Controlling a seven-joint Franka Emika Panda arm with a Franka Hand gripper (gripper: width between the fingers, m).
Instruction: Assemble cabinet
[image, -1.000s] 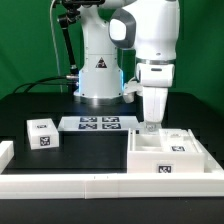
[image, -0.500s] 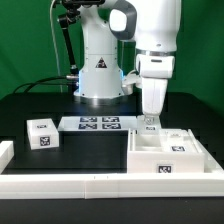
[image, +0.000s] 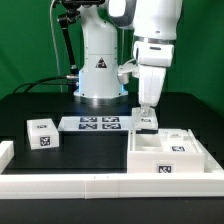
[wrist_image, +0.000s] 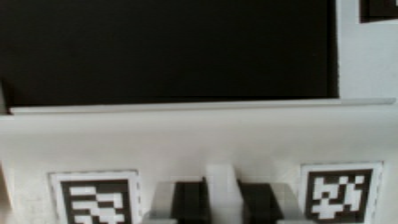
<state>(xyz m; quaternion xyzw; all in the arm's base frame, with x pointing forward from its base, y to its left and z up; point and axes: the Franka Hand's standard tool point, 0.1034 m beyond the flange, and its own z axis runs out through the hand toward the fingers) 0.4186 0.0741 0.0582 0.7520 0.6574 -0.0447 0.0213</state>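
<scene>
gripper (image: 146, 123) fingers (wrist_image: 187, 200) are close together, pinching a white ridge on what looks like a small piece (wrist_image: 196, 150) behind the cabinet (image: 148, 162), black-and-white square tags (wrist_image: 338, 195) either side of them

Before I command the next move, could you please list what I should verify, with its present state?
1. Gripper behind the cabinet, near its back edge: ok.
2. Jaws open or shut: shut on a small piece; the wrist view shows a white ridge between the fingers.
3. Gripper clear of the cabinet or touching it: cannot tell.
4. Small cube well away from the arm, at the exterior view's left: ok.
5. Marker board lying flat, uncovered: ok.
</scene>
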